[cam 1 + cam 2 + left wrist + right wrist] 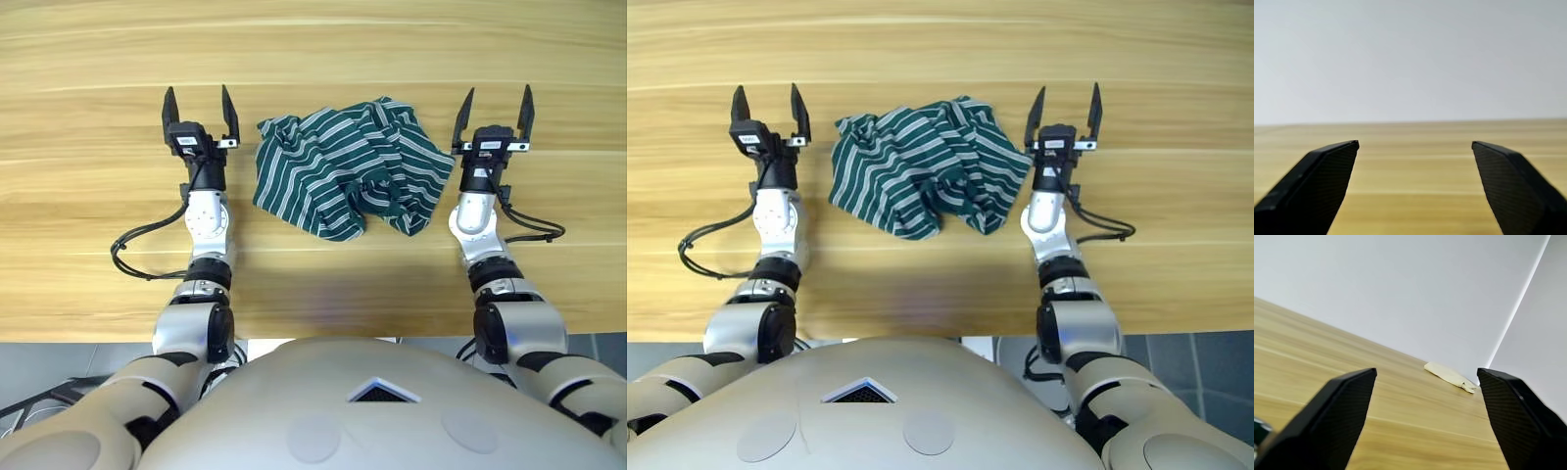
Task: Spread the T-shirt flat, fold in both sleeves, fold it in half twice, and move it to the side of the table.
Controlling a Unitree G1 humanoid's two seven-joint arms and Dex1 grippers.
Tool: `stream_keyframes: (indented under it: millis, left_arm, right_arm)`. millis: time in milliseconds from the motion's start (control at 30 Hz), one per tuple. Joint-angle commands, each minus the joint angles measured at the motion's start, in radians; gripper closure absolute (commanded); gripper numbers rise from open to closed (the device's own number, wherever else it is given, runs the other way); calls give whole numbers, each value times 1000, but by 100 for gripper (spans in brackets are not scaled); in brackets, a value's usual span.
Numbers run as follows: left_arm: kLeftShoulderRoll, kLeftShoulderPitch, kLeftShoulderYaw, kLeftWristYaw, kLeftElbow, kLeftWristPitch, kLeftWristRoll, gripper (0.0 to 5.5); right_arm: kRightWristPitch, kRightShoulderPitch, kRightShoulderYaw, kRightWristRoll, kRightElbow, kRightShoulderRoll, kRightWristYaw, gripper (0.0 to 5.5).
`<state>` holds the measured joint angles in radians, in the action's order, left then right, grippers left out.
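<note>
A dark green T-shirt with white stripes lies crumpled in a heap on the wooden table, between my two arms. My left gripper hovers above the table just left of the shirt, open, with nothing between its fingers. My right gripper sits just right of the shirt, also open and empty. Both point toward the table's far side. In the wrist views the left gripper and right gripper show spread black fingertips over bare wood.
A small pale beige object lies at the far edge of the table by a white wall. Black cables loop on the table beside each forearm. Bare wood stretches beyond and around the shirt.
</note>
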<state>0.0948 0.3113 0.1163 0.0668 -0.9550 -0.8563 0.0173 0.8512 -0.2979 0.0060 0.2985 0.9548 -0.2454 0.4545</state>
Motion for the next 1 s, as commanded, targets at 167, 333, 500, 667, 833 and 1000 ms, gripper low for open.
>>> stream_keyframes:
  millis: [167,333,500,667,833,1000]
  left_arm:
    - [-40,64,-17,6,-32,76,9,120]
    - [-46,84,-24,33,-21,90,30,120]
    - [-49,174,-7,49,-93,103,14,120]
    - [-62,248,-16,21,-147,99,15,120]
    - [-52,266,-23,6,-163,84,28,120]
    - [-41,266,-14,7,-179,56,21,120]
  right_arm:
    - [-160,-20,4,-45,-94,37,-101,168]
    - [-204,-58,-14,-58,-83,30,-94,168]
    - [-201,-75,-24,-47,-73,-4,-84,168]
    - [-202,-88,-33,-42,-83,-41,-82,168]
    - [-189,-116,-30,-23,-58,-39,-47,168]
    - [-165,-159,-11,-1,20,-9,-2,168]
